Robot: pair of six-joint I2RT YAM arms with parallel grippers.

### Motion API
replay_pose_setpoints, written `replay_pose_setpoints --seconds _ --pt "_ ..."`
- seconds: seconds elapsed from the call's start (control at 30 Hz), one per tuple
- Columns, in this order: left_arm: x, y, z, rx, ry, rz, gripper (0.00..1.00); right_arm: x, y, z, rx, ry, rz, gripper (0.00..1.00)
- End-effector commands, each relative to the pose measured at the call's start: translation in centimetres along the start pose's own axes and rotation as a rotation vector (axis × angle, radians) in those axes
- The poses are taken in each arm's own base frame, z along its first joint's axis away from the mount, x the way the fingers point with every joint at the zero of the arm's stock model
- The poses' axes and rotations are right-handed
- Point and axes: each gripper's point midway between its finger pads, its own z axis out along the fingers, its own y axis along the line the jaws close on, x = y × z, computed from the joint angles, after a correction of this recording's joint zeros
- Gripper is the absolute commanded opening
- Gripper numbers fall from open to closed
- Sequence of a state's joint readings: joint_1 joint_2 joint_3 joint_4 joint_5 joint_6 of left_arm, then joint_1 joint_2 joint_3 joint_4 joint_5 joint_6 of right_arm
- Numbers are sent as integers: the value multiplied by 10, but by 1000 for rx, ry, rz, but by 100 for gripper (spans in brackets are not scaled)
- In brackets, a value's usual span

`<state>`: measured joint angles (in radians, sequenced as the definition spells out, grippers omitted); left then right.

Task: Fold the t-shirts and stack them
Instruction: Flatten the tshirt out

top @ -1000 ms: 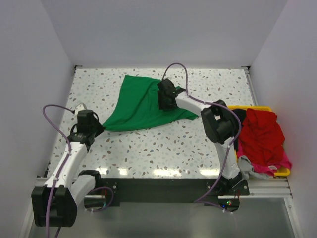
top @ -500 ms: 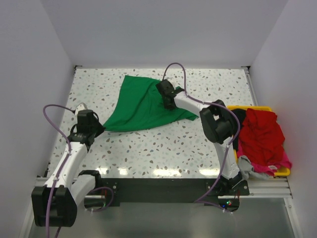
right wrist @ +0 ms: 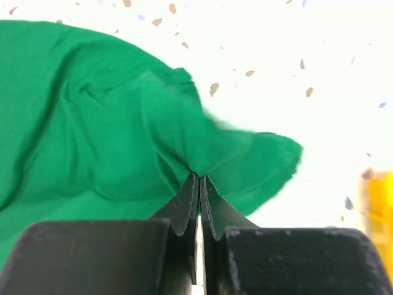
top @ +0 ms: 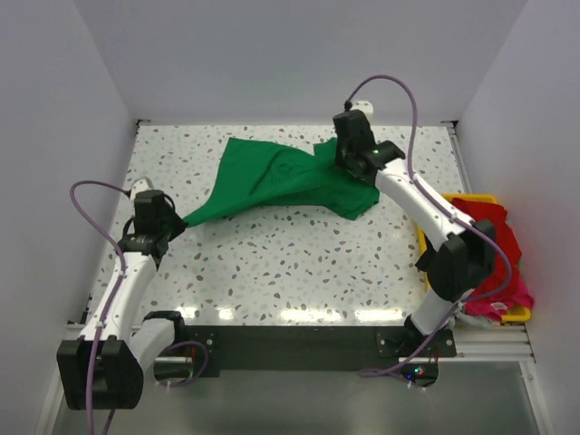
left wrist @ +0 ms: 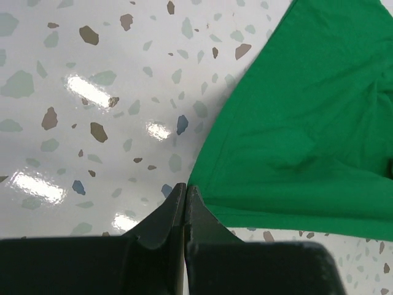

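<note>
Change: my right arm has swung from mid-desk out to 1 o'clock, drawing the green t-shirt [top: 272, 181] out between both grippers | right gripper [right wrist: 199, 178] clenched on a bunched fold, arm stretched far | left gripper [left wrist: 185, 187] pinching the hem corner at 9 o'clock, low over the desk [top: 299, 263] | judged: spreading before the first fold; red t-shirts [top: 485, 240] wait at 3 o'clock

Speckled table [top: 299, 263]; yellow bin [top: 518, 314] (mostly hidden) sits at its right edge.
</note>
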<state>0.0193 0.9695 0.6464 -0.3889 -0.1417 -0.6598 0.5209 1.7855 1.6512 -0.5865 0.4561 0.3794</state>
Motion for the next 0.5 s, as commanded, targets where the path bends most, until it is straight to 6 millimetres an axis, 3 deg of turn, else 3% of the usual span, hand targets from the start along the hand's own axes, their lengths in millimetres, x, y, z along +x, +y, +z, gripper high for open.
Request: replay_pose_setpoints --seconds 0.0,0.13,0.17,0.2,0.23,0.27,0.3,0.33,0.37,0.43,0.47 --pt "-26 1 -5 -19 -62 20 0 2 -29 -32 17 -10 30 0" --pt "-41 3 -11 -23 -92 23 0 22 -46 -64 -25 -6 84 0" --pt "-43 5 -11 -29 -94 22 0 48 -52 -64 -21 38 75 0" --pt "-44 6 -12 -30 -96 24 0 46 -58 -82 -47 2 104 0" --pt "-47 7 -14 -30 -106 28 0 56 -60 -87 -64 10 127 0" --pt "-47 9 -15 -35 -110 29 0 94 -64 -85 -75 77 117 0" --pt "-46 12 -16 -38 -113 36 0 97 -68 -104 -120 44 156 0" --pt "-46 15 -16 -45 -114 36 0 111 -70 -108 -136 59 202 0" --pt "-46 17 -16 -51 -115 39 0 154 -74 -109 -158 132 208 0" --pt "-46 23 -16 -63 -115 38 0 174 -79 -129 -217 111 316 0" --pt "-45 23 -17 -62 -109 37 0 212 -87 -126 -203 178 327 0"
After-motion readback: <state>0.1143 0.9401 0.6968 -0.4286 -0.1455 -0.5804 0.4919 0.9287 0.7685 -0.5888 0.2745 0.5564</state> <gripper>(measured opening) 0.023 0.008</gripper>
